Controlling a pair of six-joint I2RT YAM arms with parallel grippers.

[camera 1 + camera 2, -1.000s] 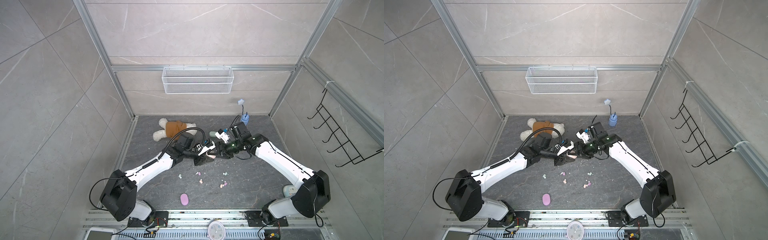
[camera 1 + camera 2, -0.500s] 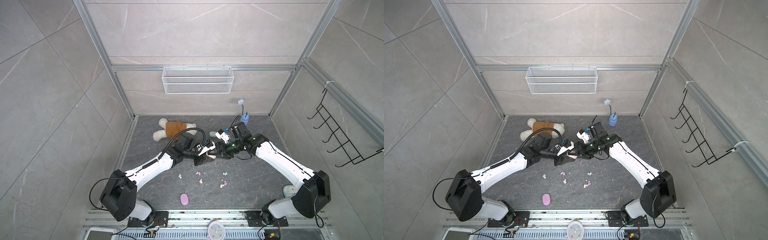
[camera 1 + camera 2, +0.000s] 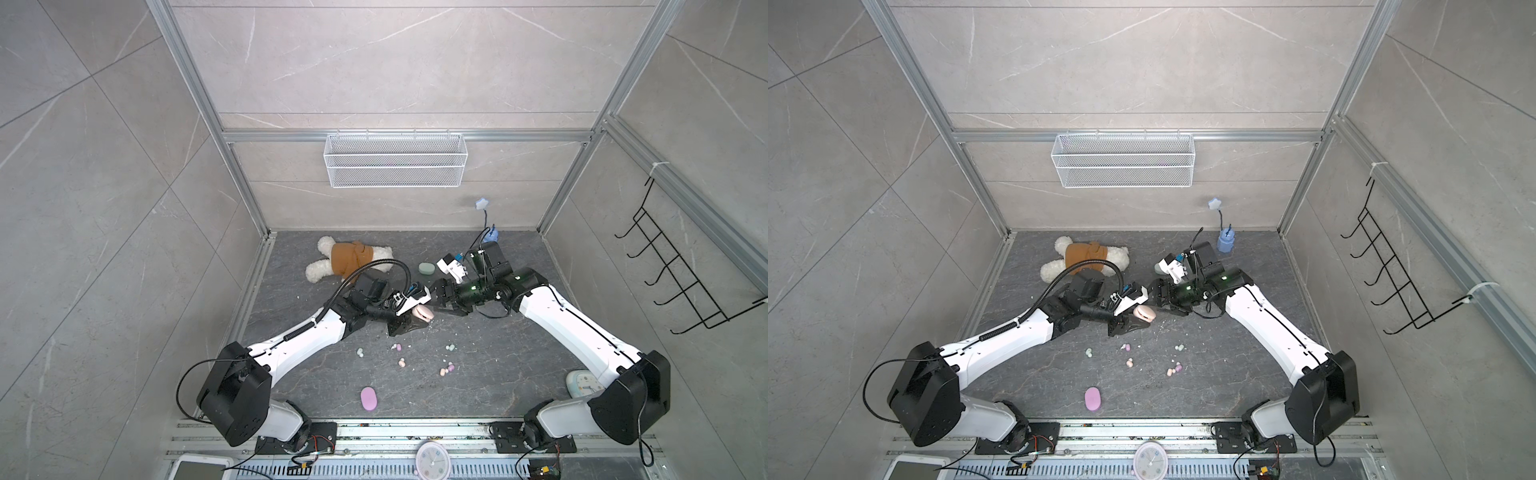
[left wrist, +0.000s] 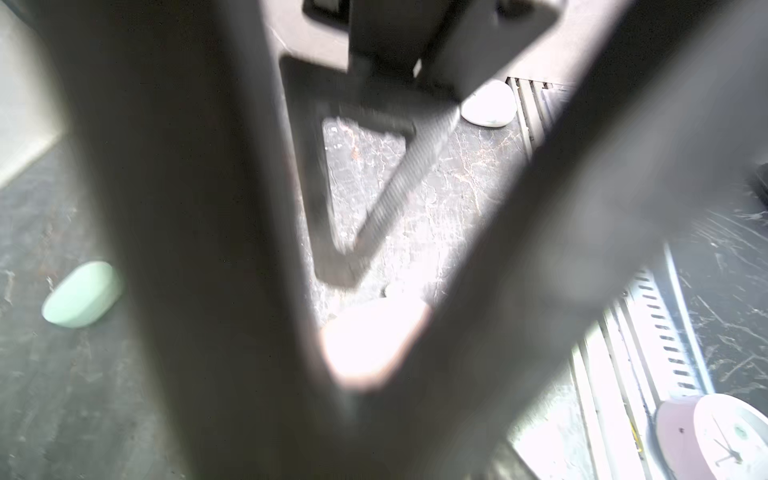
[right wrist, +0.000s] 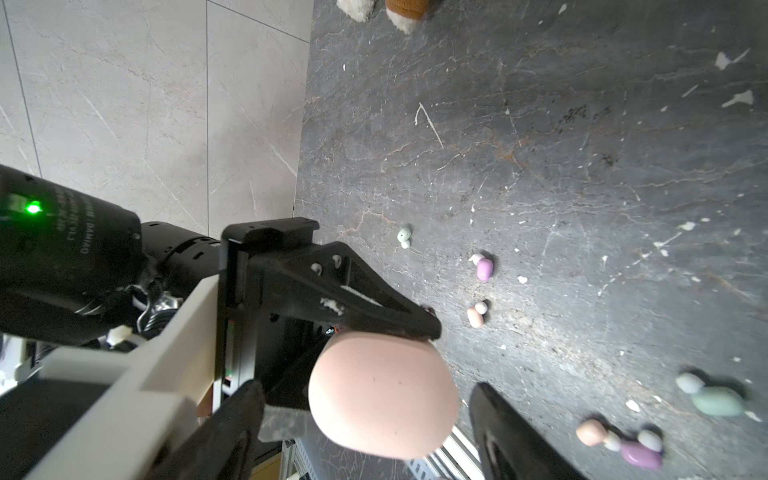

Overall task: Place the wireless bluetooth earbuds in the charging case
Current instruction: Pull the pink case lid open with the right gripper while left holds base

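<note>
Two grippers meet at your peach charging case (image 5: 382,395): left gripper (image 3: 411,316) clamps it steady so the right gripper (image 3: 435,300), jaws wide either side, can probably open it.

Centre frame: left gripper (image 3: 1134,320) clamps peach case (image 3: 1145,312); right gripper (image 3: 1156,298) just beside it. Below: scattered pastel earbuds (image 3: 1130,362). Lower centre: lilac case (image 3: 1092,399). Above-left: plush toy (image 3: 1084,255).

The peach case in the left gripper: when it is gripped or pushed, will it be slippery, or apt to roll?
The peach case looks smooth and egg-rounded, so it probably slips or twists easily in the narrow hold of the left gripper. It seems to be a hard plastic shell, likely stiff and light. As a flattish oval, it would probably rock rather than roll.
</note>
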